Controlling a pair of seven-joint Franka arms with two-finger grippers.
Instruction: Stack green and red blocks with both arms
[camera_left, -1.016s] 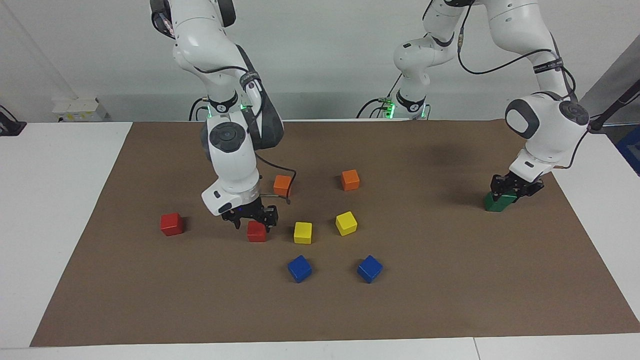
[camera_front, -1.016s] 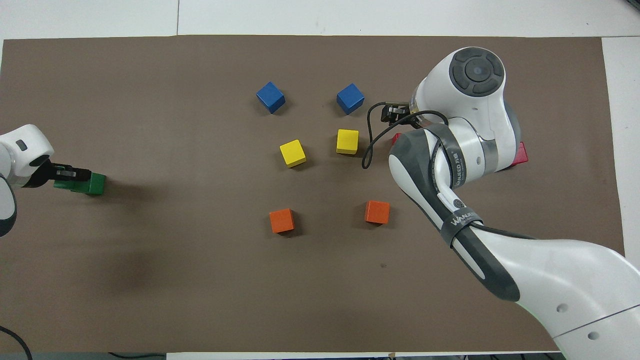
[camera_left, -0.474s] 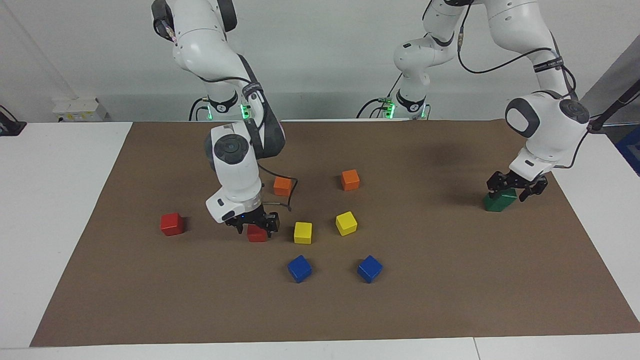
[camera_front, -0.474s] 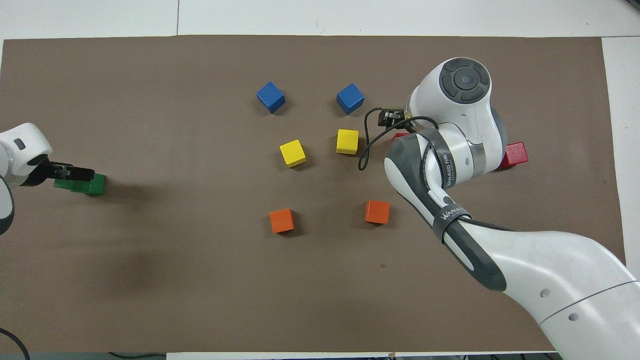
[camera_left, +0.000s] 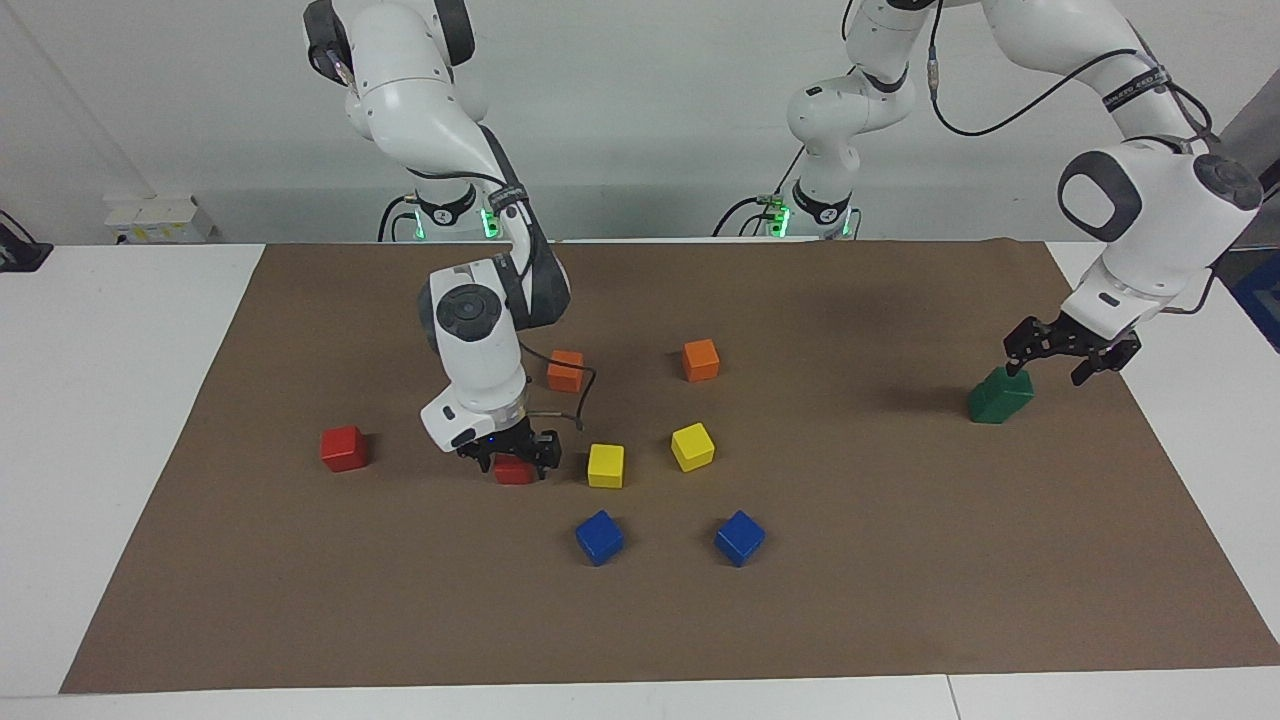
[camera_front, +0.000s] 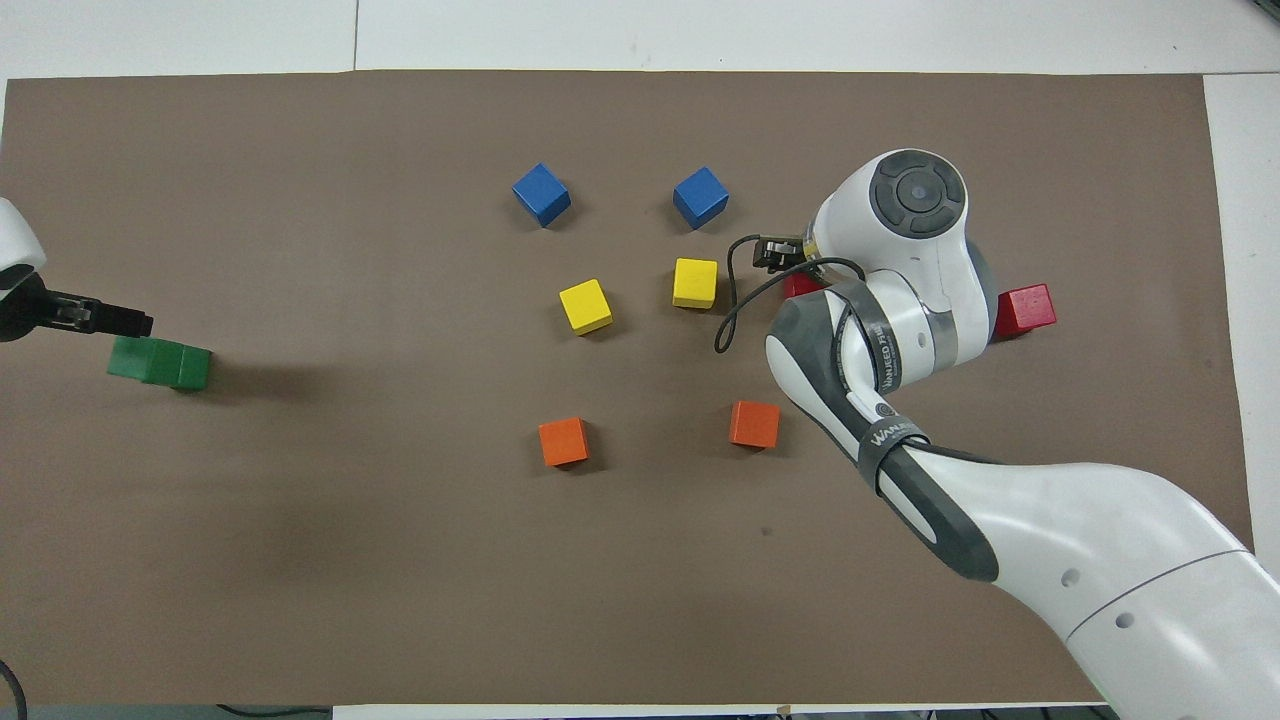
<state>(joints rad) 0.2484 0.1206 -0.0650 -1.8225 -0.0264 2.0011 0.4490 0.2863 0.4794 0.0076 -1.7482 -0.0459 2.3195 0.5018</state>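
Brown paper covers the white desk (camera_left: 120, 420). Left gripper (camera_left: 1060, 352) hangs well above the stacked dark green cubes (camera_left: 998, 397), jaws wide and empty. Right gripper (camera_left: 512, 455) straddles a glossy red cube (camera_left: 514, 470), jaws apart around it. Another red cube (camera_left: 343, 448) sits nearby.

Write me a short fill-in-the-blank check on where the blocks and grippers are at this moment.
1. The stack below the open left gripper is made of two ___ blocks.
2. The block that the right gripper has come down on is ___.
3. The other red block lies alone toward the ___ arm's end of the table.

Missing words: green; red; right
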